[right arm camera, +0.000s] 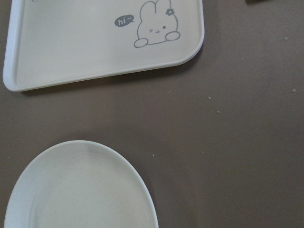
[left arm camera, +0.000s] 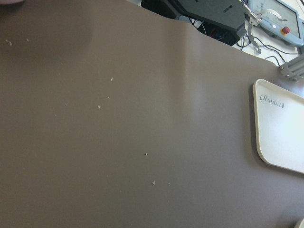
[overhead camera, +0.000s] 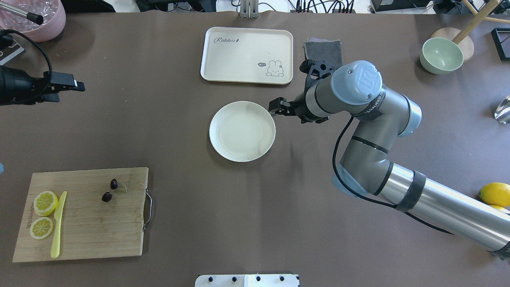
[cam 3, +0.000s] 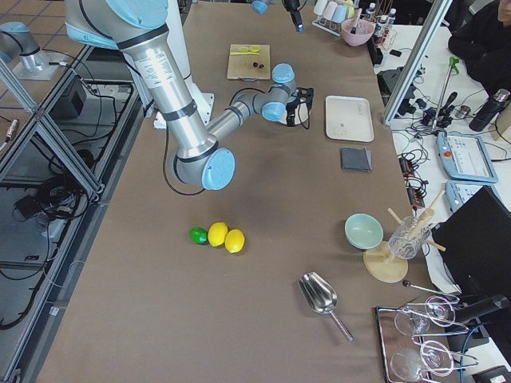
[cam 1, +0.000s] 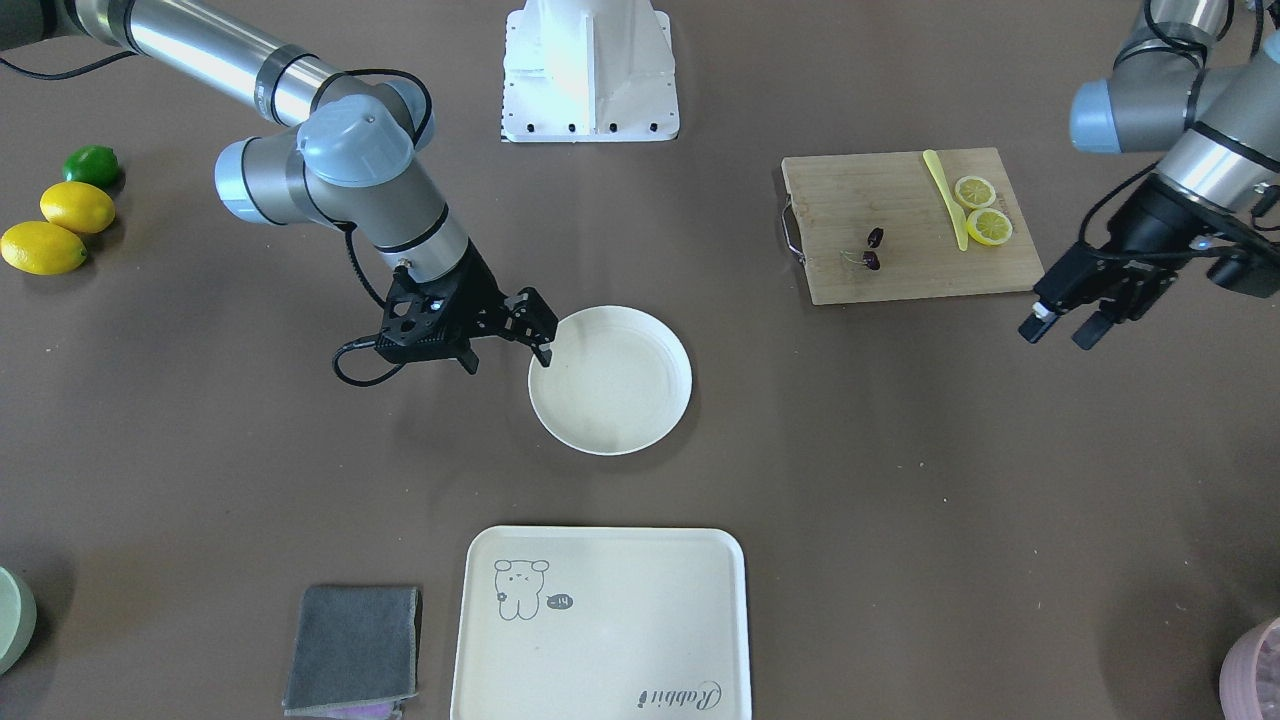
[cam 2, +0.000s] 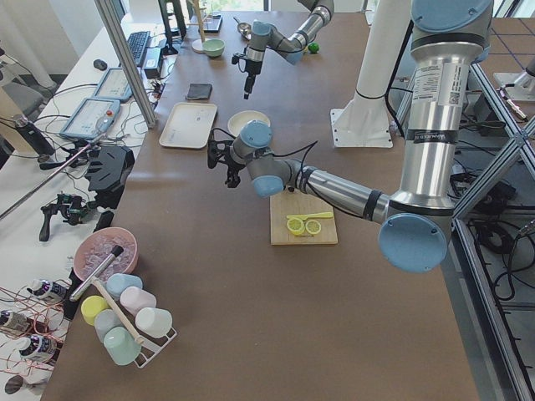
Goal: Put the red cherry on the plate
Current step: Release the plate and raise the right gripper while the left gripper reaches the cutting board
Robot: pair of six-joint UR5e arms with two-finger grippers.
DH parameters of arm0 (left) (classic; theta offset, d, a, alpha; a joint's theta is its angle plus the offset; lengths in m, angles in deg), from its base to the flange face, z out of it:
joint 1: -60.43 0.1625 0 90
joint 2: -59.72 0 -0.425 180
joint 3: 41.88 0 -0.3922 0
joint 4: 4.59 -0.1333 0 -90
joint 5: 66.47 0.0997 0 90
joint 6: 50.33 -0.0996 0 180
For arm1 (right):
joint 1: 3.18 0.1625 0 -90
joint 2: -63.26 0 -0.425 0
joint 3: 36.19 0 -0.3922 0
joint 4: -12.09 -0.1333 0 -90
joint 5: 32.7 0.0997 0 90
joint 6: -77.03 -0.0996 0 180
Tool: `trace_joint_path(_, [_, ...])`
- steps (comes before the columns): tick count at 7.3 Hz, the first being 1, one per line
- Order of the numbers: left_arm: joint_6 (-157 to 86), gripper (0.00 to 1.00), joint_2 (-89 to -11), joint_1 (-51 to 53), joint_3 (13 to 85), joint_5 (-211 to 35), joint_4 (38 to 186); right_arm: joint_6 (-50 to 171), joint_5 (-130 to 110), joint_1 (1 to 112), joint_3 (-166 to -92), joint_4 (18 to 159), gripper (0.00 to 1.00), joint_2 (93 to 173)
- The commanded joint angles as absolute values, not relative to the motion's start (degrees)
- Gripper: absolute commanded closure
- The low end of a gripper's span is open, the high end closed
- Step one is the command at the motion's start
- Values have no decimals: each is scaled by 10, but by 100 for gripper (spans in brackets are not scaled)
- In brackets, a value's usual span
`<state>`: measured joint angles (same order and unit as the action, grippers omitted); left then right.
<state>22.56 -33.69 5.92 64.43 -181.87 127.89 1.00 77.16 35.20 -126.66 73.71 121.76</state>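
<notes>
Surface: crumb-flecked brown counter (overhead camera: 179, 99)
Cherries: dark maroon cherry pair (overhead camera: 110, 190), on bamboo board (overhead camera: 87, 223), near left
Plate: round cream plate (overhead camera: 242, 131), centre
Right fingers (cam 1: 543, 352): wide, beside plate rim
Left fingers (cam 1: 1035, 325): parted, empty

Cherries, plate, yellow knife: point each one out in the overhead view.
cherries (overhead camera: 106, 197), overhead view, on the dark fruit of the pair nearer the robot.
plate (overhead camera: 242, 133), overhead view, on its bare middle.
yellow knife (overhead camera: 58, 224), overhead view, about midway along its length.

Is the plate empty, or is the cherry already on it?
Empty: the plate is bare inside, and the red cherry lies on the cutting board.
</notes>
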Motion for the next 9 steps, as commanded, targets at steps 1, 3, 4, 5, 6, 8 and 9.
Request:
trace_joint_path(1, [196, 3, -338, 193, 792, -1679, 1022, 52, 783, 385, -1320, 782, 0, 1261])
trace_joint_path(3, [159, 2, -339, 238, 824, -1652, 972, 52, 794, 407, -1333, 800, 0, 1265])
trace_joint_path(4, [159, 2, -342, 260, 821, -1633, 974, 52, 795, 410, -1338, 800, 0, 1273])
trace_joint_path(5, [159, 3, -342, 285, 797, -1619, 990, 51, 795, 413, -1341, 800, 0, 1277])
trace_joint_path(6, [159, 3, -338, 291, 762, -1608, 1047, 48, 795, 414, -1342, 800, 0, 1278])
trace_joint_path(8, [158, 5, -322, 292, 720, -1607, 1107, 43, 794, 417, -1341, 800, 0, 1278])
trace_joint_path(9, [158, 7, -315, 303, 719, -1607, 1108, 43, 794, 417, -1341, 800, 0, 1278])
